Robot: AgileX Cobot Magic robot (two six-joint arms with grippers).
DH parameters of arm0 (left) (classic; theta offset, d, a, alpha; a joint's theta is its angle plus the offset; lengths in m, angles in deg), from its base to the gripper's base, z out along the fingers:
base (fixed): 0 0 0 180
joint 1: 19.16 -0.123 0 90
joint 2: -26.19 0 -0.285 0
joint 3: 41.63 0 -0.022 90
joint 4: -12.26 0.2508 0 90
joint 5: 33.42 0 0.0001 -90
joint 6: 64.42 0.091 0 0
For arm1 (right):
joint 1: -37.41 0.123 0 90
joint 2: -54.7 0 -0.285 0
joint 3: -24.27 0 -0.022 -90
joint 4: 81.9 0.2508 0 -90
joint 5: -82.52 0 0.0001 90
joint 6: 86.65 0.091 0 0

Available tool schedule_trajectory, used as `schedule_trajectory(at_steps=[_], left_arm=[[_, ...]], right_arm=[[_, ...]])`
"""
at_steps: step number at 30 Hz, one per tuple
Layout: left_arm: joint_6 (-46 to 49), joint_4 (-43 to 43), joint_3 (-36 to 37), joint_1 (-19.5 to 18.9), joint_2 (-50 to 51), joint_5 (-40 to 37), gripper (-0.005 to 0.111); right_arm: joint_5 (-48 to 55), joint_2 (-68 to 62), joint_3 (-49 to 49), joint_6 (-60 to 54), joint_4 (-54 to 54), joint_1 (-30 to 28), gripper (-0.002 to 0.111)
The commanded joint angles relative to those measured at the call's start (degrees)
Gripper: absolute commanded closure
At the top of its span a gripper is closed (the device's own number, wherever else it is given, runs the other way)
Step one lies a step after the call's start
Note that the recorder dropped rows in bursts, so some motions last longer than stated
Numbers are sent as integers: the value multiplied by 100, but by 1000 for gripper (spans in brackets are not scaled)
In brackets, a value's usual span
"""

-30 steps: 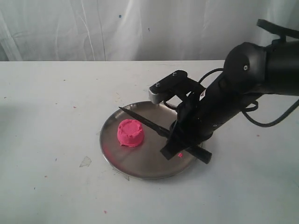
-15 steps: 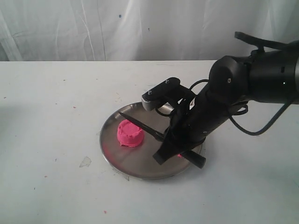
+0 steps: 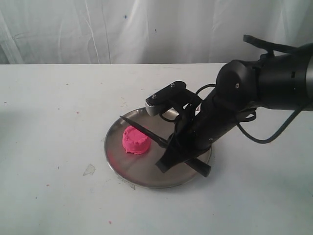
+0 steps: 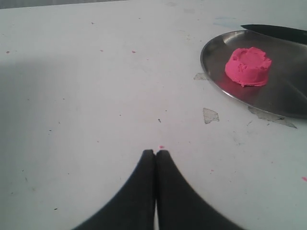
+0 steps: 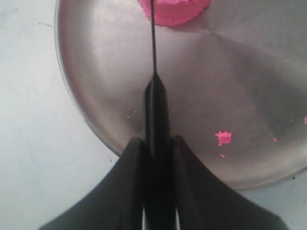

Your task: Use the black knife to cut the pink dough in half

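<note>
The pink dough (image 3: 136,139) is one round cup-shaped lump on the left part of the steel plate (image 3: 146,169); it also shows in the left wrist view (image 4: 248,66) and, at the frame edge, in the right wrist view (image 5: 175,10). My right gripper (image 3: 172,149) (image 5: 157,140) is shut on the handle of the black knife (image 3: 144,130) (image 5: 156,98). The blade hangs over the plate, its tip above the dough's far edge. My left gripper (image 4: 155,153) is shut and empty over bare table, well away from the plate (image 4: 283,93).
Small pink crumbs (image 5: 223,137) lie on the plate near the knife handle. A pale scrap (image 3: 89,169) lies on the white table left of the plate. A white curtain hangs behind the table.
My right arm has shifted slightly left and down over the plate with the knife, keeping the blade's tip over the dough's far edge. The dough has not moved.
</note>
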State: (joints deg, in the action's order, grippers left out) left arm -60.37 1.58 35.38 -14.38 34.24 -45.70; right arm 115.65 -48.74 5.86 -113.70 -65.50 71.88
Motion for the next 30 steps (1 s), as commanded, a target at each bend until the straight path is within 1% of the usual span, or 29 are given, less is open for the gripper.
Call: schedule_trajectory(at_steps=[1, 8, 18, 22, 30], left_arm=[[90, -11, 21, -5, -26, 21, 107], [101, -11, 21, -5, -26, 32, 107], [237, -11, 21, -5, -26, 45, 107], [225, -145, 21, -5, -26, 68, 107], [225, -145, 21, -5, -26, 25, 107]], right_arm=[[-378, 9, -3, 32, 54, 215, 108], [-1017, 9, -3, 41, 0, 261, 108], [-1077, 9, -3, 159, -129, 261, 108], [-1077, 9, -3, 159, -129, 261, 108], [-828, 9, -3, 173, -88, 261, 108]])
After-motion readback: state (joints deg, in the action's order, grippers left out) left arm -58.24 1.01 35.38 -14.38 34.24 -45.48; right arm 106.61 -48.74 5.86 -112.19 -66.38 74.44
